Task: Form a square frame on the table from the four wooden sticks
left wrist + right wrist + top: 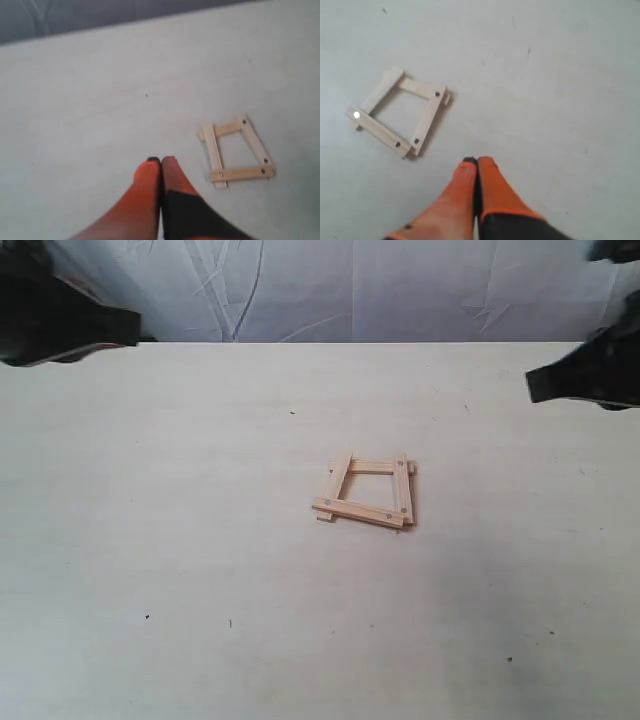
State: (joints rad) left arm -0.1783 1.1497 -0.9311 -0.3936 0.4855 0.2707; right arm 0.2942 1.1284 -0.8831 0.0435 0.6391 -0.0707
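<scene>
Four wooden sticks lie as a small skewed square frame (366, 492) near the middle of the table (180, 540), their ends overlapping at the corners. Small dark holes show near some stick ends. The same frame (235, 149) shows in the left wrist view and the frame (400, 116) in the right wrist view. My left gripper (161, 160) is shut, orange fingers pressed together, holding nothing, off to one side of the frame. My right gripper (477, 161) is also shut and empty, apart from the frame. In the exterior view only dark arm parts show at the upper corners.
A crumpled white sheet (350, 290) hangs behind the table's far edge. Tiny dark specks (147, 617) dot the tabletop. Dark arm bodies sit at the far left (60, 320) and far right (590, 375) edges.
</scene>
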